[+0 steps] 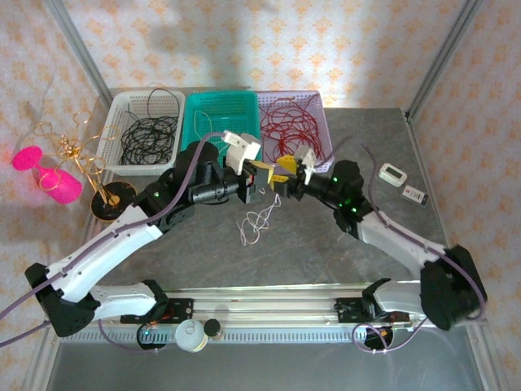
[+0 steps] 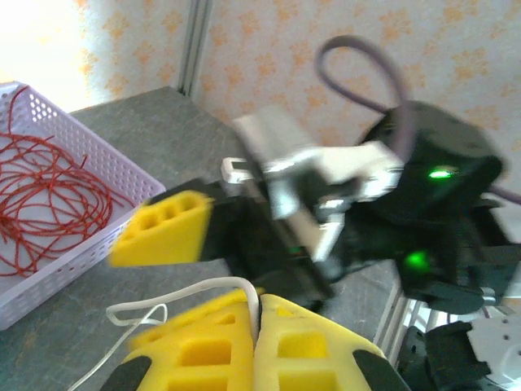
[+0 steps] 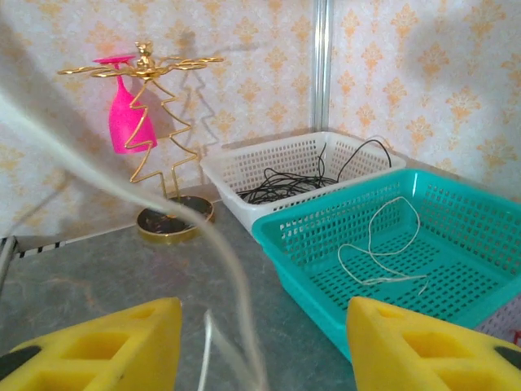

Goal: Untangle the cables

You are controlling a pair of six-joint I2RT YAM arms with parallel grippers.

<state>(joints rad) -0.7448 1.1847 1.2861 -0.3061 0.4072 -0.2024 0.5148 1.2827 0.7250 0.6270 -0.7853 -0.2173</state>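
My left gripper [image 2: 259,314] is shut on a white cable [image 2: 191,289], which arcs out from between its yellow fingertips. In the top view the left gripper [image 1: 263,176] and the right gripper [image 1: 286,170] meet tip to tip in front of the baskets. The white cable [image 1: 257,220] trails down from them to a small tangle on the table. My right gripper [image 3: 260,346] is open, and a blurred white strand [image 3: 232,281] passes loosely between its fingers. Red cables [image 1: 291,129] lie in the lilac basket [image 1: 321,122], black cables [image 1: 151,137] in the white basket [image 1: 114,122], and one white cable [image 3: 383,244] in the teal basket [image 3: 326,236].
A gold wire stand [image 1: 91,167] with a pink glass [image 1: 50,175] stands left of the baskets. Two small devices [image 1: 392,173] lie on the table at the right. A metal rail [image 1: 269,297] runs along the near edge between the arm bases.
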